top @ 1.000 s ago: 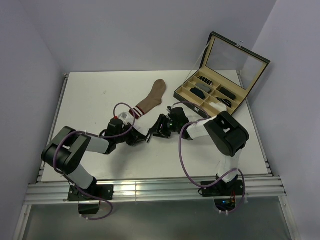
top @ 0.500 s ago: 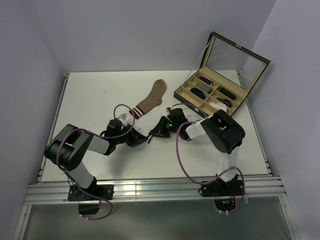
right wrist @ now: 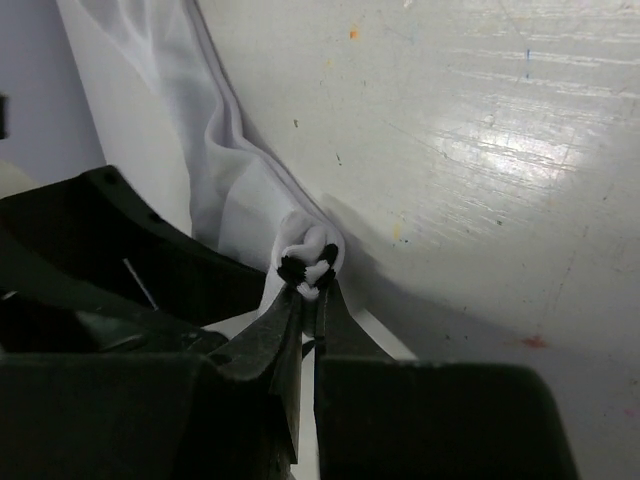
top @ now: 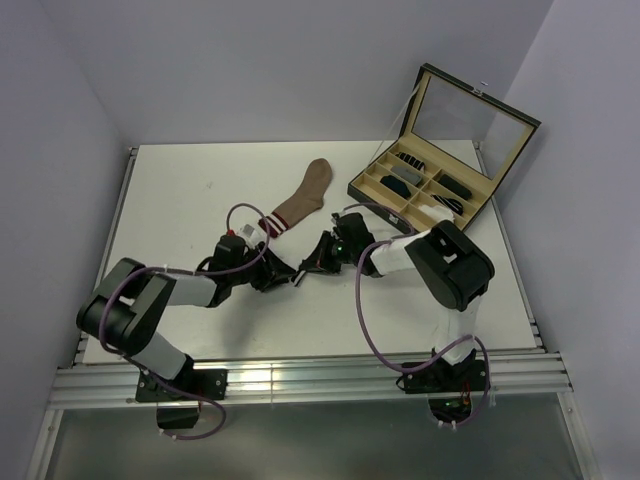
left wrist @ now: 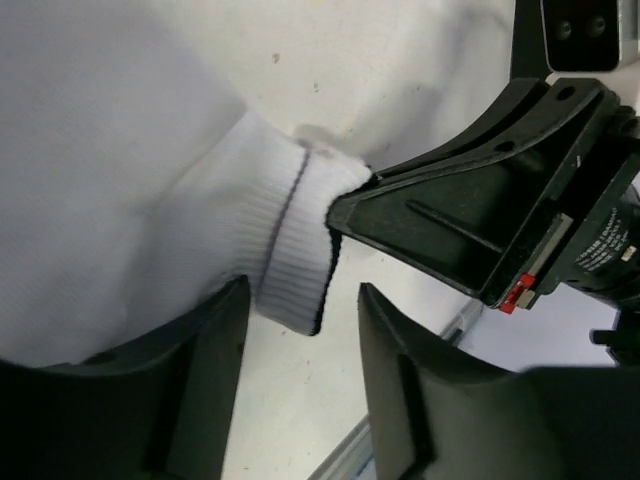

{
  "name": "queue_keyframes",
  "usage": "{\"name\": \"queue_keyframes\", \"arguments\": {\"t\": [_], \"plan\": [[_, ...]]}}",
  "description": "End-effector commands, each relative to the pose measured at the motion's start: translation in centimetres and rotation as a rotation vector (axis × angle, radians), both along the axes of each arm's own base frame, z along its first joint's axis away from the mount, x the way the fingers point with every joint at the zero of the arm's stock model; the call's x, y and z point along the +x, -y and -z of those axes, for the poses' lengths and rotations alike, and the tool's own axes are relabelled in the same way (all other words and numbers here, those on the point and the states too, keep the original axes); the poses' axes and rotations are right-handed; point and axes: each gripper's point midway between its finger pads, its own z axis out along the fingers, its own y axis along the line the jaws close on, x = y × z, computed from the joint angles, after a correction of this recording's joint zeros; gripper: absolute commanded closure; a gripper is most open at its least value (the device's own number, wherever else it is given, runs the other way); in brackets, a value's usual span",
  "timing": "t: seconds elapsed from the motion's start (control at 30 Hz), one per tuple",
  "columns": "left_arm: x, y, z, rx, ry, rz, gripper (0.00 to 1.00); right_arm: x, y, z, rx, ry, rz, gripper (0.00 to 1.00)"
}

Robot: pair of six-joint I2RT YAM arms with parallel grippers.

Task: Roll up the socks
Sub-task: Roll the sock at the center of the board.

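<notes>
Cuff fabric sits pinched in my right fingers [right wrist: 308,292], which are clamped tight together on a small bunched fold at the edge of the white sock [right wrist: 232,190]; dark stripe threads show right at the tips. From there the sock runs away along the tabletop [right wrist: 480,150] as a loose, creased band. My left fingers [top: 283,275] stand parted and released, with a clear gap between them. The ribbed cuff end with its thin dark stripe hangs in that gap. The body of the sock lies bunched behind the finger on the left of my wrist view, and the other finger is clear of the fabric as far as I can tell. Both sets of fingers meet nose to nose at the middle of the tabletop, with the white sock almost hidden between them from above. The tan-brown sock [top: 305,195] lies flat farther back, apart from both, its striped cuff nearest my left arm. An open case [top: 430,190] of small compartments sits at the back right.
</notes>
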Motion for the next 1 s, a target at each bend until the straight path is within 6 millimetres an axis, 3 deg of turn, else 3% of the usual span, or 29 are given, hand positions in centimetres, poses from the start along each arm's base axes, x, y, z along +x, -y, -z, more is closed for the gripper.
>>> {"name": "queue_keyframes", "arguments": {"t": [0.0,0.1,0.13,0.2,0.23,0.3,0.33,0.4,0.43,0.5,0.63,0.8,0.97], "plan": [[0.6,-1.8,0.4,0.217,0.08,-0.022,0.46,0.7,0.8,-0.4,-0.099,0.035,0.015,1.0],[1.2,-1.9,-1.0,0.344,0.19,-0.03,0.35,0.5,0.8,-0.2,-0.139,0.021,0.012,1.0],[0.8,-0.9,-1.8,0.369,0.233,-0.004,0.34,0.5,0.9,-0.1,-0.154,0.019,0.015,1.0],[1.9,-1.1,-3.5,0.476,0.349,-0.039,0.34,0.4,0.9,-0.1,-0.178,0.008,0.011,1.0],[0.7,-0.2,-3.7,0.54,0.4,0.014,0.34,0.5,1.0,-0.1,-0.191,0.005,0.018,1.0],[1.1,-0.3,-4.9,0.643,0.484,-0.024,0.34,0.4,1.0,-0.2,-0.208,-0.004,0.012,1.0],[0.0,0.7,-4.8,0.695,0.538,0.036,0.34,0.4,1.1,-0.1,-0.216,-0.006,0.015,1.0],[0.1,0.7,-5.6,0.794,0.606,0.005,0.35,0.5,1.2,-0.3,-0.224,-0.011,0.017,1.0],[-0.9,1.6,-5.2,0.841,0.638,0.053,0.35,0.6,1.1,-0.5,-0.223,-0.01,0.017,1.0],[-1.0,1.9,-5.3,0.918,0.67,0.055,0.36,0.5,1.1,-0.3,-0.222,-0.019,0.014,1.0],[-1.7,2.4,-3.8,1.128,0.724,0.097,0.38,0.4,0.9,-0.4,-0.219,-0.022,0.008,1.0],[-2.0,3.7,-3.4,1.199,0.767,0.119,0.4,0.4,0.9,-0.4,-0.22,-0.022,0.003,1.0],[-1.6,3.7,-3.2,1.252,0.784,0.12,0.41,0.3,0.7,-0.6,-0.209,-0.023,-0.004,1.0]]}}
